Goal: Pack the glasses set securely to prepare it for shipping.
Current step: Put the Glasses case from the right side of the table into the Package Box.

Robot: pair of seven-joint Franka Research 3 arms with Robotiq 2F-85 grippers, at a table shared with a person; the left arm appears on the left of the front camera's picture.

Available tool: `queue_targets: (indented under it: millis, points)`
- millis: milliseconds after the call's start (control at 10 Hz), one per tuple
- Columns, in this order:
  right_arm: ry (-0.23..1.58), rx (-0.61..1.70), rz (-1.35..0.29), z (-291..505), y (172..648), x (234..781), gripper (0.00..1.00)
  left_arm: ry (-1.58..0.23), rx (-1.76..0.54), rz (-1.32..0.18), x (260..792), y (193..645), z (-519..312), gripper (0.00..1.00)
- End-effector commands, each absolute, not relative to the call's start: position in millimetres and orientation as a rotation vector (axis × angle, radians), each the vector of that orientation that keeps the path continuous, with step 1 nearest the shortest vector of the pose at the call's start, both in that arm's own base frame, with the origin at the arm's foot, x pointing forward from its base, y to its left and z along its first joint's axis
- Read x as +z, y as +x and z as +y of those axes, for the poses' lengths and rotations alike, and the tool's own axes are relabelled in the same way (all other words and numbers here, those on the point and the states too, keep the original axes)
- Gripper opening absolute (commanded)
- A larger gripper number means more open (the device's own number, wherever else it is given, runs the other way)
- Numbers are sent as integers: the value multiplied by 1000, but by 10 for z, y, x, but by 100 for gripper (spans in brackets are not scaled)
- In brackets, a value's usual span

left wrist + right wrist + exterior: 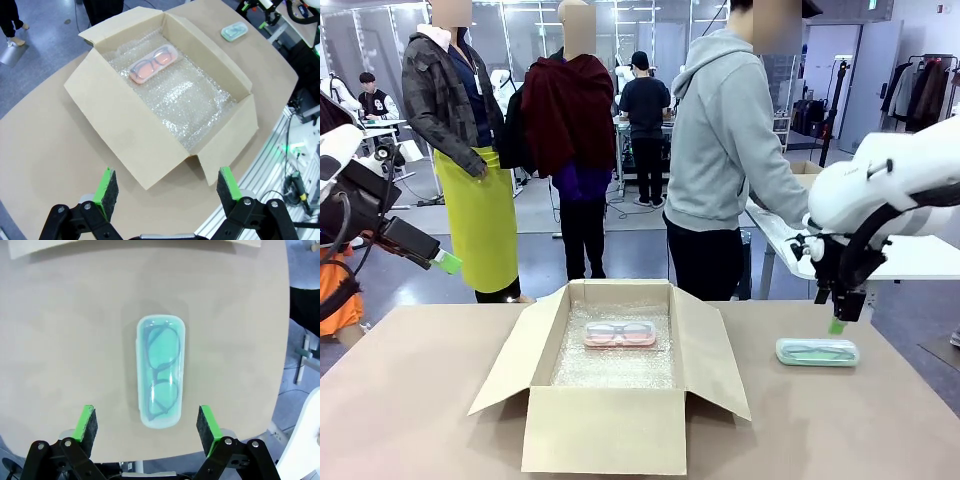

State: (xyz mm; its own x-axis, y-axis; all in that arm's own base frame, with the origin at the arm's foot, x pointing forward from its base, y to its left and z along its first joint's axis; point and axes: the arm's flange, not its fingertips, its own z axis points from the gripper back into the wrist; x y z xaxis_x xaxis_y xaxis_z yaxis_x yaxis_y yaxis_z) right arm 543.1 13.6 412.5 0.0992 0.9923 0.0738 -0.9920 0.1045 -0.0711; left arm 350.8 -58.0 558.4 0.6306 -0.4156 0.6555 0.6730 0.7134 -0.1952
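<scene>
Cardboard box (610,432), brown, flaps open, is placed at the lower centre of the front view on the tan worktop (410,400). Its floor is lined with bubble wrap (615,368).

Pale pink case (619,335), with eyeglass frames visible through the clear top, is laid flat on the wrap in the upper part of the box interior.

Mint green case (817,351), also with frames seen through its top, is laid flat on the bare worktop at the right of the frame, apart from the box.

Right end effector (146,422) is positioned just above the green case, fingers spread wide to either side of it, nothing grasped.

Left end effector (167,192) is seen at the left edge of the front view, raised clear of the worktop, released and empty.

Person in a grey hoodie (725,130) is seen at the upper centre-right, beyond the worktop.
</scene>
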Motion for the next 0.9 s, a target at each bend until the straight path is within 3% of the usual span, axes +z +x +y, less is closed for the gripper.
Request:
queue_targets:
  millis: [0,800]
  points:
    - [-45,1480,-59,181,5463,3979,100,-474,-652,-632,5592,3514,-568,100]
    - [-27,1539,-42,210,5710,3298,100,-474,-652,-632,5592,3514,-568,100]
